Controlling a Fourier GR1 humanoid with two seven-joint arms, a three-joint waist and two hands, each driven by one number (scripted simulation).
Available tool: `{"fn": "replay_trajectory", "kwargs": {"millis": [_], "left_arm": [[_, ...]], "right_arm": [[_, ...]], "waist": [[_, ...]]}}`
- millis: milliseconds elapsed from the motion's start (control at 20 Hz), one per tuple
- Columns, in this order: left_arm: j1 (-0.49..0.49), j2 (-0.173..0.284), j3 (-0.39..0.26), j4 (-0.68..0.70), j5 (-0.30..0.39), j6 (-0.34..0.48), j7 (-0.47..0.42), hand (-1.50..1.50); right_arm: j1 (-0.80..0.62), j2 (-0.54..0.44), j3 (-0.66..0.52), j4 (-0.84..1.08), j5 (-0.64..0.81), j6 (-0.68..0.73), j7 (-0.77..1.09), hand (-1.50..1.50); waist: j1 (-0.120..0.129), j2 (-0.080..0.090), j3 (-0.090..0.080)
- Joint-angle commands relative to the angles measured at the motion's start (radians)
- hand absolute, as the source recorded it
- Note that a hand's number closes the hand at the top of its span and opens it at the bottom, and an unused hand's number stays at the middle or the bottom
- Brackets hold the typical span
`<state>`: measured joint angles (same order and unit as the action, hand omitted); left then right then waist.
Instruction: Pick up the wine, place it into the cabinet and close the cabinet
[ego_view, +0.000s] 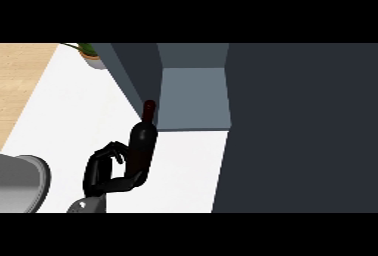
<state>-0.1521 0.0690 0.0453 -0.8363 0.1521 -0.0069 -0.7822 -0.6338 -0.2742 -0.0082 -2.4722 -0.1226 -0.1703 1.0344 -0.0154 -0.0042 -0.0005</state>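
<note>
dark glass wine bottle (143, 145) is clasped low on its body by the left hand (103, 172), just before the cabinet (193, 97). likely heavy, slick, breakable; the right hand isn't seen.

Left hand: the black left hand (103, 172) shows low in the head view, left of centre, above the lower edge.
Left hand fingers: the fingers (114, 148) are curled, arching up and rightward towards the thumb side, closed round the lower body of the dark glass wine bottle (143, 145).
Left hand thumb side: the lower part of the hand wraps under and against the bottle's base.
Left forearm: only a short grey piece of the left forearm (87, 205) shows, coming in at the lower edge directly beneath the hand.
Right hand: not visible.
</note>
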Motion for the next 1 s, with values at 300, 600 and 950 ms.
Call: {"fn": "replay_trajectory", "kwargs": {"millis": [300,600,950], "left_arm": [[-0.059,-0.029,-0.070,-0.095,-0.063,0.005,-0.022,1.50],[-0.007,-0.048,-0.141,-0.382,-0.072,0.032,0.124,1.50],[-0.027,-0.068,-0.306,-0.629,0.026,0.150,0.371,1.50]], "right_arm": [[0.069,0.005,-0.044,-0.079,-0.106,0.026,0.000,-1.50],[0.022,-0.029,-0.097,-0.080,-0.135,0.010,0.081,-1.50],[0.042,0.010,-0.025,-0.048,-0.054,-0.005,0.027,-1.50]], "waist": [[0.011,0.002,0.001],[0.015,-0.003,0.001],[0.014,-0.001,0.001]]}}
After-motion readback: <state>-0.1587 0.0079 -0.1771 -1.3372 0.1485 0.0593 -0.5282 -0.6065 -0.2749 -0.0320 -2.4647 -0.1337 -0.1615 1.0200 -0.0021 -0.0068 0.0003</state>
